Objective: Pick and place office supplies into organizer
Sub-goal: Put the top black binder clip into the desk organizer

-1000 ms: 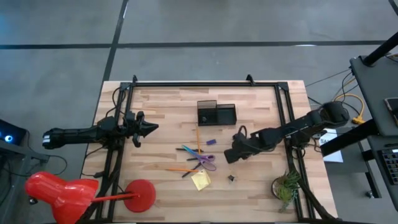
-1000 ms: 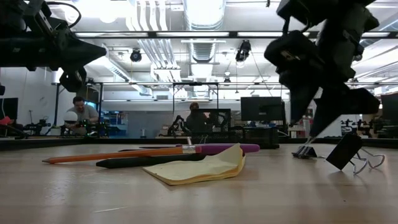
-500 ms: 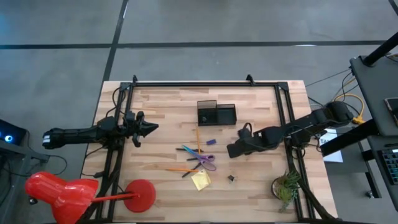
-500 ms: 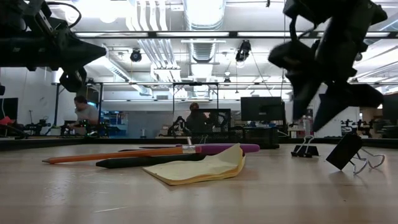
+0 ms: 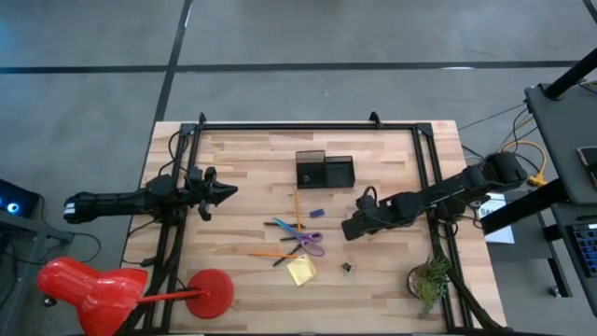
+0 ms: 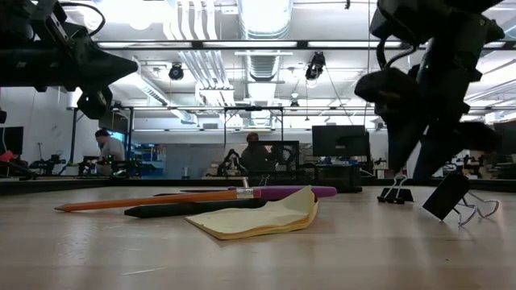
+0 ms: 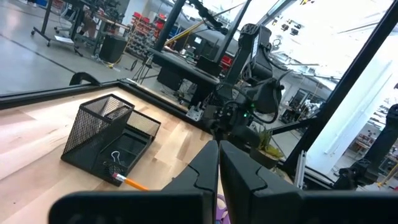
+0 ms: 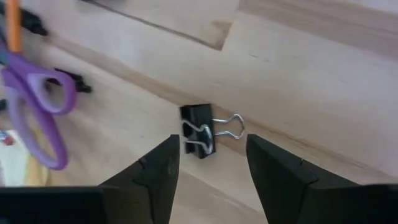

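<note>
The black mesh organizer (image 5: pixel 325 171) stands at the table's far middle. Nearer lie purple-handled scissors (image 5: pixel 309 242), thin pens and pencils (image 5: pixel 283 227), a curled yellow sticky-note pad (image 5: pixel 300 271) and a black binder clip (image 5: pixel 346 267). My right gripper (image 5: pixel 349 230) hangs open, slanting down, right of the scissors. A second black binder clip (image 8: pixel 198 138) lies flat on the wood just beyond its two fingertips (image 8: pixel 158 171), untouched. The high view hides this clip under the gripper. My left gripper (image 5: pixel 228 191) waits shut and level at the table's left.
A small green plant (image 5: pixel 429 280) stands at the near right corner. A red lamp-like thing (image 5: pixel 213 291) sits at the near left. A small purple piece (image 5: pixel 316 213) lies between organizer and scissors. Black frame rails (image 5: pixel 424 159) run along the table's sides.
My right gripper has tipped a little and shifted slightly toward the table's right edge above the far binder clip. It is still open. The supplies lie as before.
</note>
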Robot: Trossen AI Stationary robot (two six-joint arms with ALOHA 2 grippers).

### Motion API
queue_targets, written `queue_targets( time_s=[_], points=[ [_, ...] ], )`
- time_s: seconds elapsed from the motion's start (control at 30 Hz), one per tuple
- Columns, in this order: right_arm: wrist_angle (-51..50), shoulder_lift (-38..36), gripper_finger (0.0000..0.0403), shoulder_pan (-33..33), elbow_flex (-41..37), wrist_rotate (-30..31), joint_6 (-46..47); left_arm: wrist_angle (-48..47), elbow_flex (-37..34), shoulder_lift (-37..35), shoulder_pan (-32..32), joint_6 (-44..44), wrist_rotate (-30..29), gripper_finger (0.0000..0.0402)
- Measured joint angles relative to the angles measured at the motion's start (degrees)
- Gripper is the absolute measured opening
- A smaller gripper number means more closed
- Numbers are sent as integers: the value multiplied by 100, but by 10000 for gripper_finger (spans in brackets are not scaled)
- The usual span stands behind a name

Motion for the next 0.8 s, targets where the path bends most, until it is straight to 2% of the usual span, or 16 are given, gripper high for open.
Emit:
queue_targets(
  time_s=[0.2, 0.53, 0.63, 0.8],
  points=[
    [229, 289, 159, -13, -16, -82, -123, 1, 0, 1, 0, -1, -2, 0],
    [362, 274, 112, -17, -16, 79, -380, 4, 0, 8, 0, -2, -2, 0],
    [365, 274, 87, -17, -16, 79, -472, -1, 0, 12, 0, -2, -2, 0],
    [439, 269, 20, -26, -13, 121, -714, -2, 0, 12, 0, -3, -2, 0]
  ],
)
